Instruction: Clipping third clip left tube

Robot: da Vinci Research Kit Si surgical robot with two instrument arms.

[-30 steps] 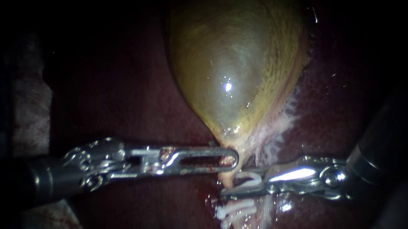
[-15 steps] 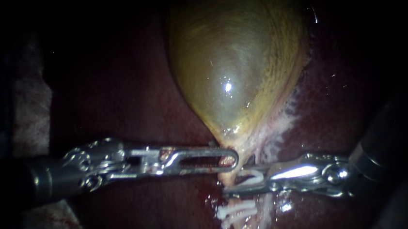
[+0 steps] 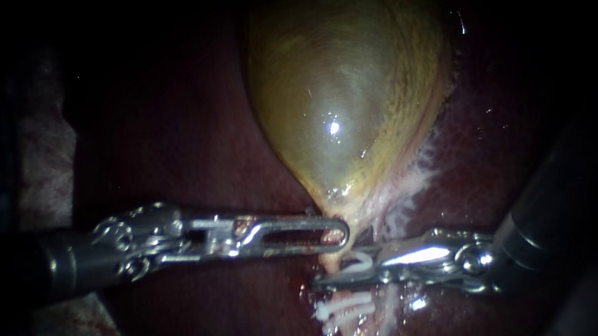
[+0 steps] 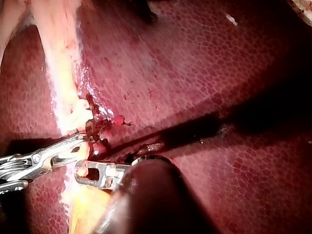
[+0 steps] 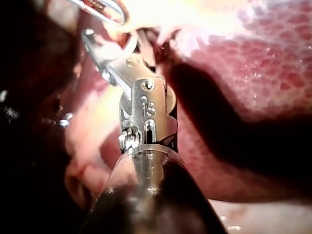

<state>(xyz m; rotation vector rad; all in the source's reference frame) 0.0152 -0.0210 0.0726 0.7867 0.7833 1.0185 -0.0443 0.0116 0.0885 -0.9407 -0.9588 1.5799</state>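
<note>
Endoscope view: the gallbladder (image 3: 343, 100) lies yellow-green and glossy on the dark red liver (image 3: 189, 127), narrowing to a neck low in the middle. My left instrument (image 3: 341, 233) comes in level from the left. Its end effector is closed on the gallbladder's neck, the jaws lying close together, with reddish tissue showing through the slot near the tip. The left tube (image 3: 330, 261) runs pale and downward from that neck. My right instrument (image 3: 337, 270) reaches in from the right, just below the left one's tip. Its end effector stands part open across the left tube, which passes between the jaws as far as I can see. A white clip (image 3: 362, 259) sits between those jaws and touches both, its legs apart and not pressed flat. Just below, on the same tube, two clips (image 3: 344, 308) lie crosswise, white and close together. A second pale strand runs down beside them, under the right instrument. Left wrist view: my left end effector rests against yellow tissue, with the right instrument's tip beside it and a raw red patch just ahead of both. Right wrist view: the right end effector points into pale tissue, with the left instrument's slotted tip just ahead. I cannot make out the clip there.
</note>
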